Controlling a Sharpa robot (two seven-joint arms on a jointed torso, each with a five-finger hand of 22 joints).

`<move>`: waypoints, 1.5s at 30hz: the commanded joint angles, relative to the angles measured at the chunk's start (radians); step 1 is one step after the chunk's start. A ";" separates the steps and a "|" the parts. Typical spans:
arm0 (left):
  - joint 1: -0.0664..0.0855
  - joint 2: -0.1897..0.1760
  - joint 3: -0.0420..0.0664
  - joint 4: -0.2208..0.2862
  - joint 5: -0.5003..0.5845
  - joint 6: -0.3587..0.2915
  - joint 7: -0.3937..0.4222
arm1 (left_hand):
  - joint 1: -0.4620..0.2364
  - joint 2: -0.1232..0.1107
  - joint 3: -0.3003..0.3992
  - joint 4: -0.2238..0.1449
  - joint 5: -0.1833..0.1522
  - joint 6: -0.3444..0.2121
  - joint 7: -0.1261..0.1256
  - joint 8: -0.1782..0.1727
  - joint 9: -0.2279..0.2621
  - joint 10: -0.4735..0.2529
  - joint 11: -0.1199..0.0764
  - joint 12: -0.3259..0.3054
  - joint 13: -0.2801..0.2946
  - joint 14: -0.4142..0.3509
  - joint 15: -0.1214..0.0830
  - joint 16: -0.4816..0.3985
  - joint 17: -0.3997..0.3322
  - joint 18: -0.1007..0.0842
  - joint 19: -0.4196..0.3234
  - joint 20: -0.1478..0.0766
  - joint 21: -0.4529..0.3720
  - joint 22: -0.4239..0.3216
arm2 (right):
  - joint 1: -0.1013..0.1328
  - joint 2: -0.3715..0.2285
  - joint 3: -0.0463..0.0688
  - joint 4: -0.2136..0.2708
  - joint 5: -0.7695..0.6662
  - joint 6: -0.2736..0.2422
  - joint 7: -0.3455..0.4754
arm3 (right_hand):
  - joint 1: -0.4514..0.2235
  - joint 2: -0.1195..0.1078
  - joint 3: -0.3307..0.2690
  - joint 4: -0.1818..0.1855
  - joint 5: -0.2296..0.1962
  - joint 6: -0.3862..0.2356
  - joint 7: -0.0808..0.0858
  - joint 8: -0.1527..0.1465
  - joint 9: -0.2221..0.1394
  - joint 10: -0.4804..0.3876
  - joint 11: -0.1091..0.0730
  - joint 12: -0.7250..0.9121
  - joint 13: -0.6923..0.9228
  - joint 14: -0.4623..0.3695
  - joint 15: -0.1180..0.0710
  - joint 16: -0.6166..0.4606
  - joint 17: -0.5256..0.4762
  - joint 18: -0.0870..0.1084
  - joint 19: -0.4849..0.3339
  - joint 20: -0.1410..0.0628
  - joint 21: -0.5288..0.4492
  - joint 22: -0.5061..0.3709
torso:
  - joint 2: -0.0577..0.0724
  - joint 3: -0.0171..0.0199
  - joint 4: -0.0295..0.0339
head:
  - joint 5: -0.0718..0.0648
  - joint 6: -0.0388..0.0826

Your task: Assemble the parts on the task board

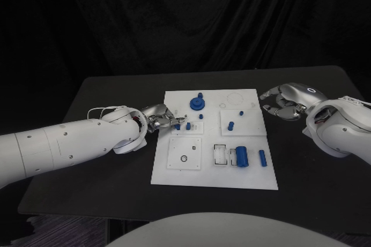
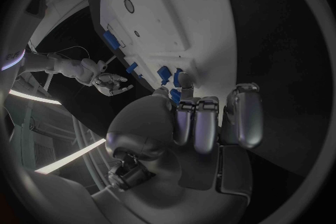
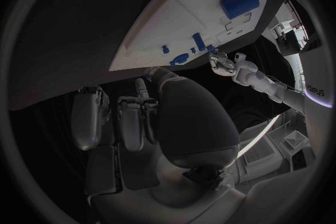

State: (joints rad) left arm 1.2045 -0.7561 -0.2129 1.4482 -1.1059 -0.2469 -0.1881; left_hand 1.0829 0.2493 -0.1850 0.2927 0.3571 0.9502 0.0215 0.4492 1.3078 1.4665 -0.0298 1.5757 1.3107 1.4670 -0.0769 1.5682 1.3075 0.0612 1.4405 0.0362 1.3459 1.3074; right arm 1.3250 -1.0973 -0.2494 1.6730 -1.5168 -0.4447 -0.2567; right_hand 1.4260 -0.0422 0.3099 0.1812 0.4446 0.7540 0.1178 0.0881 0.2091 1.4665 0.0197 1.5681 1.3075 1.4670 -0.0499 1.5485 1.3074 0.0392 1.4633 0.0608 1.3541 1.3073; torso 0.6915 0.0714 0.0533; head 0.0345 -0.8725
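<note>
The black tabletop [image 1: 101, 182] is matte, and its far edge melts into a dark curtain, so little can be made out there. At its middle lies the task board [image 1: 213, 174], a flat white rectangular plate with shallow square insets and faint round outlines. On it are blue parts: a round gear-like piece [image 1: 198, 103] near the far edge, a thick cylinder [image 1: 241, 156] lying beside a slimmer bar [image 1: 262, 158] toward the near right, and small upright pegs [image 1: 230, 126] about the middle.

The left robot hand [image 1: 161, 119], silver and glossy, reaches over the board's left edge; its fingertips hide the spot by a small peg, and whether it pinches anything cannot be told. The right robot hand [image 1: 283, 102] hovers off the board's far right corner, fingers curled inward around nothing.
</note>
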 commanded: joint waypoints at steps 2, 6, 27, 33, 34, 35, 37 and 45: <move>-0.001 0.000 0.001 0.003 0.002 0.005 0.011 | -0.009 0.022 0.008 0.002 0.004 0.004 0.002 -0.005 0.027 0.104 -0.008 -0.005 0.260 0.104 -0.003 0.003 0.263 -0.004 -0.004 -0.003 -0.004 0.188 | -0.002 -0.001 0.001 0.000 -0.003 0.005 -0.017 | -0.011 -0.004 0.006 -0.003 0.005 0.008 0.002 -0.004 -0.001 0.104 0.001 0.003 0.263 0.096 0.005 -0.006 0.242 0.014 0.011 0.003 -0.005 0.193 | 0.000 0.0002 0.0006 | 0.001 0.000; -0.001 -0.001 0.001 0.004 0.002 0.001 0.016 | -0.030 0.042 0.011 0.003 0.005 0.052 0.000 0.076 0.044 0.104 -0.009 -0.005 0.260 0.104 -0.003 0.003 0.263 -0.005 -0.002 -0.002 -0.002 0.189 | -0.002 0.000 0.001 0.000 -0.003 0.005 -0.017 | -0.011 -0.004 0.006 -0.003 0.005 0.008 0.002 -0.004 -0.001 0.104 0.001 0.003 0.263 0.096 0.005 -0.006 0.242 0.014 0.011 0.003 -0.005 0.193 | 0.000 0.0001 0.0011 | 0.001 0.000; -0.001 -0.002 0.001 0.004 0.002 0.004 0.023 | -0.014 -0.004 0.033 -0.002 0.063 0.076 -0.011 0.183 0.055 0.104 -0.019 -0.005 0.260 0.104 -0.011 0.003 0.263 -0.006 0.002 -0.009 0.004 0.191 | -0.002 0.001 0.001 -0.001 0.009 0.008 -0.017 | -0.011 -0.004 0.006 -0.003 0.005 0.008 0.002 -0.004 -0.001 0.104 0.001 0.003 0.263 0.096 0.005 -0.006 0.242 0.014 0.011 0.003 -0.005 0.193 | 0.000 0.0004 -0.0003 | 0.004 0.000; -0.001 -0.008 0.001 0.008 -0.021 -0.075 0.073 | -0.029 -0.011 0.019 0.001 -0.022 0.041 -0.006 0.141 0.045 0.104 -0.016 -0.005 0.260 0.104 -0.010 0.003 0.263 -0.007 0.002 -0.009 0.005 0.191 | -0.002 -0.002 0.001 0.000 0.017 0.005 -0.014 | -0.011 -0.004 0.008 -0.004 0.006 0.010 0.003 -0.004 -0.001 0.104 0.001 0.003 0.263 0.095 0.005 -0.007 0.240 0.014 0.010 0.003 -0.008 0.192 | 0.000 0.0002 0.0010 | 0.003 0.000; -0.001 -0.011 0.001 0.011 -0.037 -0.109 0.092 | -0.027 -0.027 0.008 0.000 -0.037 0.044 -0.006 0.146 0.046 0.104 -0.015 -0.005 0.260 0.104 -0.009 0.003 0.263 -0.008 0.007 -0.009 0.013 0.194 | -0.002 -0.003 0.001 0.000 0.018 0.004 -0.013 | -0.011 -0.004 0.008 -0.004 0.006 0.010 0.003 -0.004 -0.001 0.104 0.001 0.003 0.263 0.095 0.005 -0.007 0.240 0.014 0.010 0.003 -0.008 0.192 | -0.001 0.0002 0.0016 | 0.002 0.000; -0.001 -0.014 0.001 0.014 -0.054 -0.147 0.111 | -0.026 -0.034 0.003 0.000 -0.039 0.045 -0.006 0.148 0.046 0.104 -0.016 -0.005 0.260 0.104 -0.010 0.003 0.263 -0.008 0.007 -0.009 0.013 0.194 | -0.002 -0.004 0.001 0.001 0.019 0.004 -0.013 | -0.011 -0.004 0.009 -0.004 0.006 0.011 0.003 -0.004 -0.001 0.104 0.001 0.003 0.263 0.095 0.005 -0.008 0.240 0.015 0.009 0.003 -0.011 0.191 | -0.001 0.0003 0.0016 | 0.001 0.000; 0.001 -0.022 0.001 0.022 -0.084 -0.199 0.138 | -0.018 -0.047 -0.006 -0.001 -0.041 0.049 -0.007 0.154 0.047 0.104 -0.016 -0.005 0.260 0.104 -0.010 0.003 0.263 -0.009 0.008 -0.009 0.014 0.194 | -0.002 -0.007 0.001 0.001 0.019 0.004 -0.013 | -0.011 -0.004 0.009 -0.004 0.006 0.011 0.003 -0.004 -0.001 0.104 0.001 0.003 0.263 0.095 0.005 -0.008 0.240 0.015 0.009 0.003 -0.011 0.191 | 0.000 0.0002 0.0014 | 0.000 0.000; 0.074 -0.035 0.001 0.047 -0.227 -0.228 0.212 | 0.056 -0.078 -0.032 -0.001 -0.042 -0.064 0.012 0.010 0.018 0.104 -0.001 -0.005 0.260 0.104 0.003 0.003 0.263 0.001 -0.024 -0.001 -0.032 0.180 | -0.002 -0.009 0.001 0.001 0.020 -0.006 -0.008 | -0.012 -0.004 0.010 -0.004 0.006 0.012 0.004 -0.003 -0.001 0.104 0.002 0.003 0.263 0.095 0.005 -0.008 0.240 0.015 0.009 0.003 -0.011 0.191 | 0.001 -0.0008 0.0006 | 0.000 0.000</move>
State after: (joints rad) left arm 1.2633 -0.7941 -0.2136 1.4905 -1.2351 -0.4376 -0.0633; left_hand 1.1270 0.1665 -0.2108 0.2923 0.3199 0.9023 0.0288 0.4778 1.3076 1.4661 -0.0405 1.5674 1.3081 1.4635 -0.0802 1.5682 1.3075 0.0611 1.4238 0.0338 1.3229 1.3074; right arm 1.3248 -1.1049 -0.2494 1.6729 -1.4984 -0.4424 -0.2578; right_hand 1.4222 -0.0461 0.3147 0.1763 0.4446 0.7573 0.1210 0.0881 0.2091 1.4665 0.0197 1.5681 1.3079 1.4670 -0.0499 1.5447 1.3074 0.0391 1.4633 0.0608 1.3501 1.3073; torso 0.6916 0.0713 0.0542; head 0.0349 -0.8725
